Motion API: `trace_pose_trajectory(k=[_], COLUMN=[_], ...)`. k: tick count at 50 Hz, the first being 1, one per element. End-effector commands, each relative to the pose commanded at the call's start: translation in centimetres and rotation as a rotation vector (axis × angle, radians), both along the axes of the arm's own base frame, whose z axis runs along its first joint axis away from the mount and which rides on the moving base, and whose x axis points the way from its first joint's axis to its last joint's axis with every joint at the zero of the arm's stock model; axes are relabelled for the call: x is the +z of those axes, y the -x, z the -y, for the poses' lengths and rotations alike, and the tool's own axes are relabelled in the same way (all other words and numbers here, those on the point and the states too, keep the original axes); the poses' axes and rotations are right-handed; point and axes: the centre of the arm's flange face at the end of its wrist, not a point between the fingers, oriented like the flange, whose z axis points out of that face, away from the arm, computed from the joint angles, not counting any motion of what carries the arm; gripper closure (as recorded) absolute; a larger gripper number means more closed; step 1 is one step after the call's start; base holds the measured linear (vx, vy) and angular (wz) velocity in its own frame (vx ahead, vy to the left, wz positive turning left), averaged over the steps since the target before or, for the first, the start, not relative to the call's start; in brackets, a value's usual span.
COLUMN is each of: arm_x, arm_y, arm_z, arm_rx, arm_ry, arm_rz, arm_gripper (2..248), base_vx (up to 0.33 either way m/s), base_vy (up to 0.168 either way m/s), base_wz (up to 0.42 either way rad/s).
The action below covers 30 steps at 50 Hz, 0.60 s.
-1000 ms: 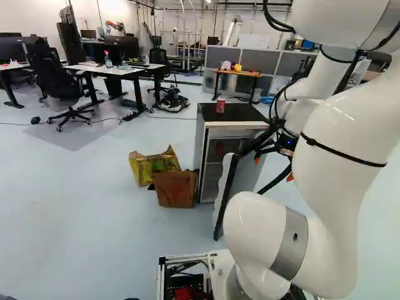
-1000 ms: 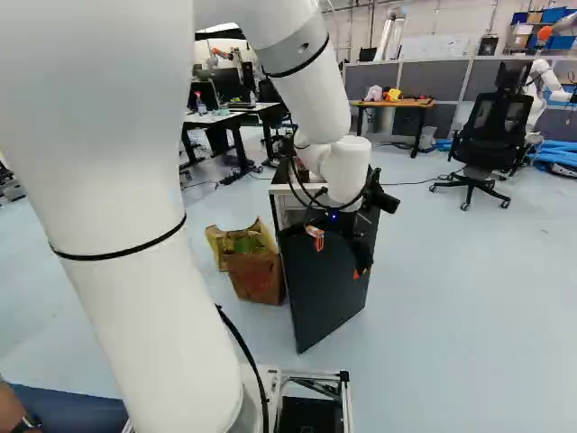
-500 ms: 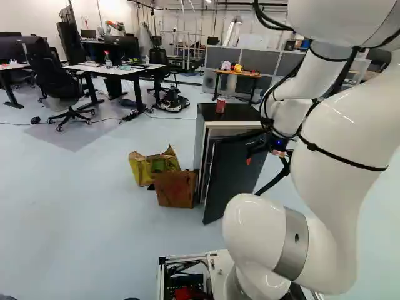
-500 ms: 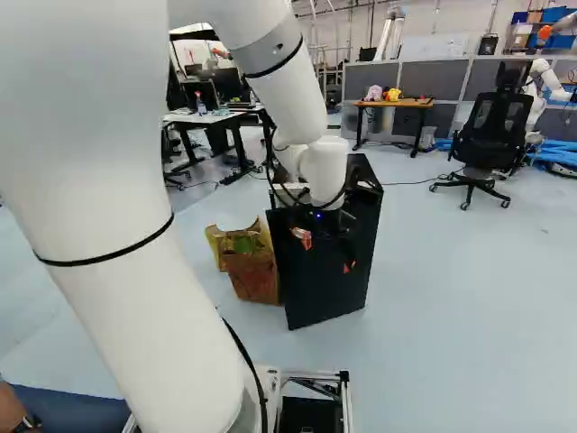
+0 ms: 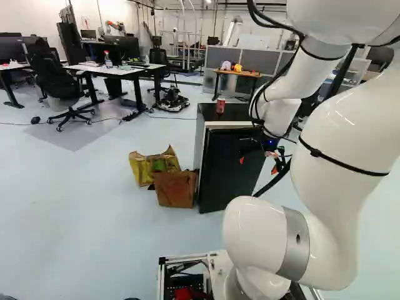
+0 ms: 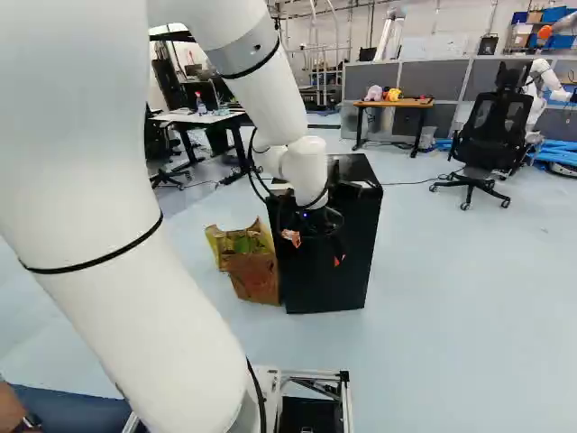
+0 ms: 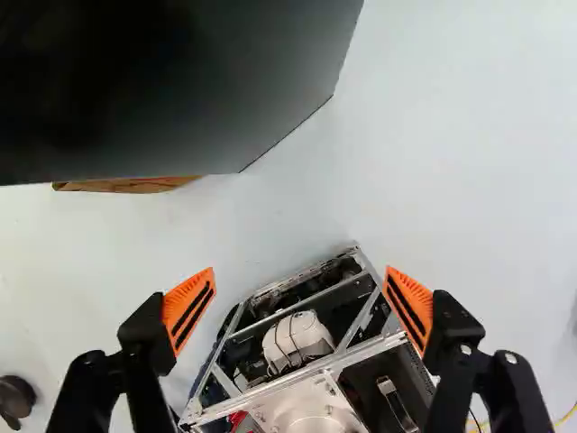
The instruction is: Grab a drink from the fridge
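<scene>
Yellow bag [image 5: 145, 167] and brown bag [image 5: 175, 189] on the floor [image 5: 94, 200], left of the fridge [image 5: 244, 112] in my left base view. Next over, a red can [image 5: 220, 105] stands on the fridge top, higher than my gripper [image 5: 257, 165] and off to its left. My hand's by the black door [image 5: 222, 178], fingers [image 7: 191, 308] spread wide, gripping nothing.

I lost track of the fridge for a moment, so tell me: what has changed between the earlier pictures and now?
The fridge door, which stood open, has swung in and now looks shut or nearly so. The arm has shifted toward the left of both base views, its open gripper moving with it; it holds nothing now. The base, the red can atop the fridge and the bags stayed put.
</scene>
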Motion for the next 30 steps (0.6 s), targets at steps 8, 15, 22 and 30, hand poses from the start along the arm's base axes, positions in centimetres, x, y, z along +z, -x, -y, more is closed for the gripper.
trace_pose_trajectory(k=[8,15,22,30], arm_x=[0.0,0.1,0.1,0.1], arm_y=[-0.4,-1.0,-1.7,-2.6], arm_z=[-1.1,-2.0,-2.7,-3.4], arm_rx=[0.038,0.071,0.102,0.134], arm_ry=[0.014,0.027,0.039,0.052], arm_rz=[0.016,0.031,0.047,0.067], arm_gripper=[3,3,3,3], base_vx=[0.000,0.000,0.000,0.000], base_vy=[0.000,0.000,0.000,0.000], base_wz=[0.000,0.000,0.000,0.000])
